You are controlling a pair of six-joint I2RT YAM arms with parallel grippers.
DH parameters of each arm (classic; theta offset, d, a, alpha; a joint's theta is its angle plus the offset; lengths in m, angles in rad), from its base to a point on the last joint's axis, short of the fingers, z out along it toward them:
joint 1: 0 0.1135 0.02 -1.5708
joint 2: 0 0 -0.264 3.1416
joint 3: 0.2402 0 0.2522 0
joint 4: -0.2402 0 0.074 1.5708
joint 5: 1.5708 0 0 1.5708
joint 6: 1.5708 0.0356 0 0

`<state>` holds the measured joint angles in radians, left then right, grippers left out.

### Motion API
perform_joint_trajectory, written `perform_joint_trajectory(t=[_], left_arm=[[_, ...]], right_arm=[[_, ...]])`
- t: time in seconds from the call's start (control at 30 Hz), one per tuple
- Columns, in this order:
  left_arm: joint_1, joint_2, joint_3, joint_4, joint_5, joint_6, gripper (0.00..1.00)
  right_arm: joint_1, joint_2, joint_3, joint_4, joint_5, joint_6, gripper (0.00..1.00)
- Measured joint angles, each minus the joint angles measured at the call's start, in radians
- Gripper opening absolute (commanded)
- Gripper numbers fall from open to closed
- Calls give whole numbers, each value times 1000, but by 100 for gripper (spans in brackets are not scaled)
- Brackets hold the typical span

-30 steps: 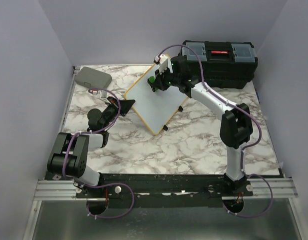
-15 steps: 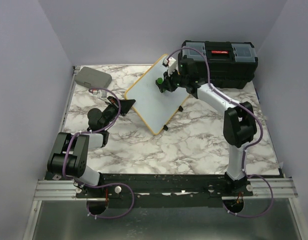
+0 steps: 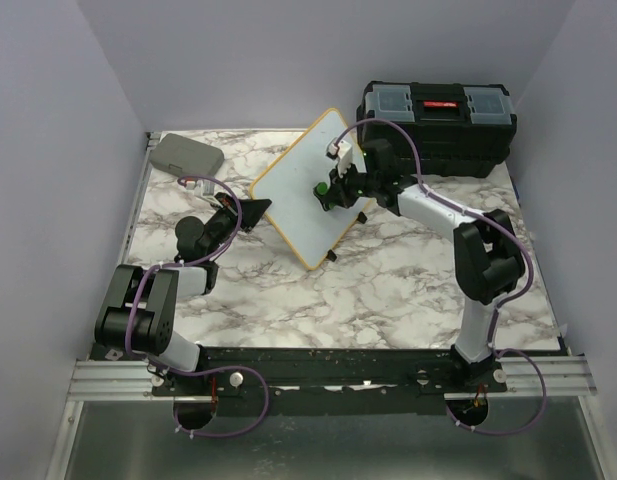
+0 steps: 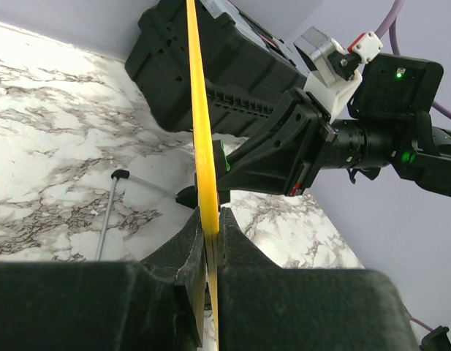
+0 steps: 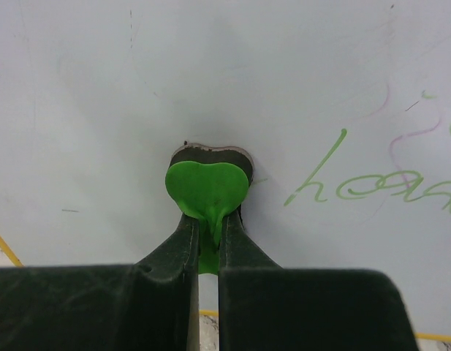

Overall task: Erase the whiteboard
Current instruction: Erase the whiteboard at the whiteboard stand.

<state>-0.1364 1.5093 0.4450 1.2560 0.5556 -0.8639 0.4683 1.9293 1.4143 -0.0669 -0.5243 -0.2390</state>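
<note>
The whiteboard [image 3: 293,195], white with a yellow frame, stands tilted on the marble table. My left gripper [image 3: 255,212] is shut on its left frame edge; the left wrist view shows the yellow edge [image 4: 198,131] pinched between the jaws of that gripper [image 4: 212,219]. My right gripper [image 3: 326,190] is shut on a green heart-shaped eraser [image 3: 319,188] and presses it against the board face. In the right wrist view the eraser [image 5: 207,186] sits at the tips of the gripper [image 5: 208,219] on the whiteboard [image 5: 137,88]. Green handwriting [image 5: 357,183] lies to its right.
A black toolbox [image 3: 438,115] stands at the back right, just behind the board and the right arm; it also shows in the left wrist view [image 4: 210,73]. A flat grey case [image 3: 186,155] lies at the back left. The board's thin leg [image 4: 108,219] rests on the table.
My right gripper has slid the eraser across the board, to the right and then toward me. The left gripper has kept its hold on the frame.
</note>
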Motion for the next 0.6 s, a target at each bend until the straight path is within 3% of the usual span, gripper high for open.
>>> perform_joint_trajectory(t=[0.23,0.6], left_arm=[[0,0,0,0,0,0,0],[0,0,9,-11,-1,3,0]], right_arm=[[0,-8,-20,11,-4,-5,1],[2,25,86,-70,3,35,1]])
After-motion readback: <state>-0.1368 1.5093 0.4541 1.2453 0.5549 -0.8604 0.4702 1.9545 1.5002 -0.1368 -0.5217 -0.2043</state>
